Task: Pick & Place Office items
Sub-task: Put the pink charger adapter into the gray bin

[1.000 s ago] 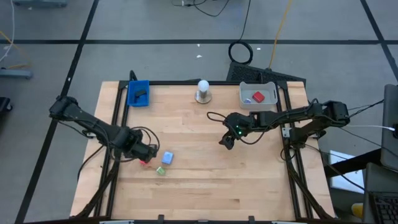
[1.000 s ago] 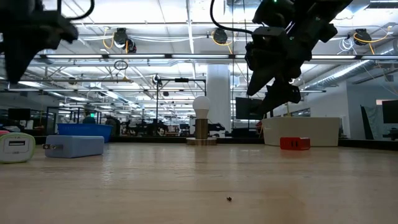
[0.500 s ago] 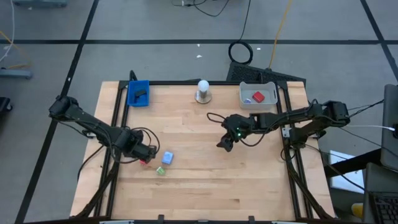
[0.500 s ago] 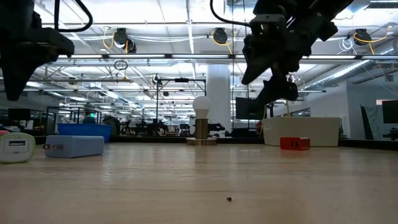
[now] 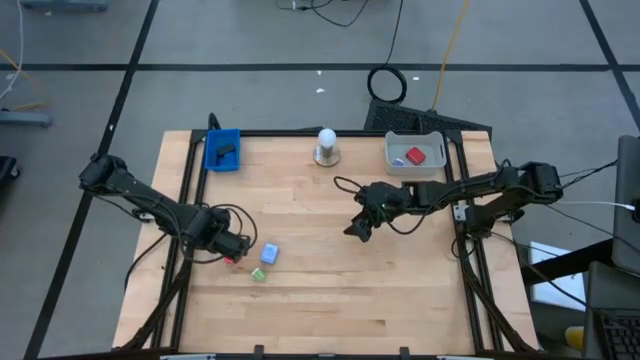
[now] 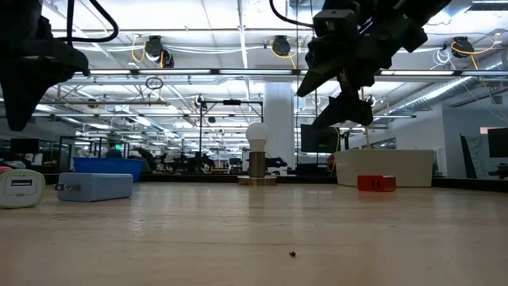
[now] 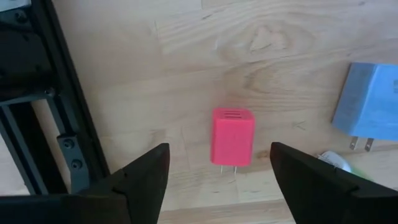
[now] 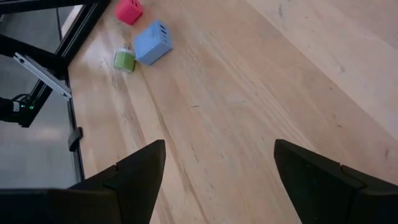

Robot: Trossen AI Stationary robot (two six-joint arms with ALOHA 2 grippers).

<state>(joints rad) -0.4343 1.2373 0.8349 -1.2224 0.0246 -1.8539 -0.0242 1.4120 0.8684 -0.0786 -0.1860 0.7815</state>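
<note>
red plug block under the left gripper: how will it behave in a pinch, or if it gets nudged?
The red charger block looks like a rigid, boxy plastic shell, so it probably won't deform and likely weighs little. It lies flat on the table, so a nudge should slide it, not roll it. Its smooth faces may slip; the prongs make one end awkward. The left gripper stands open over it.

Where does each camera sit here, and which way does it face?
High view: overhead, straight down on the wooden table; both arms show.
Low view: table height, level across to the room; arms hang in from above.
Left wrist view: on the left arm, down past its open left claw at a pink plug-in charger block.
Right wrist view: on the right arm, past the open right claw across bare wood.
Shared: both wrist views show the light-blue charger block.
</note>
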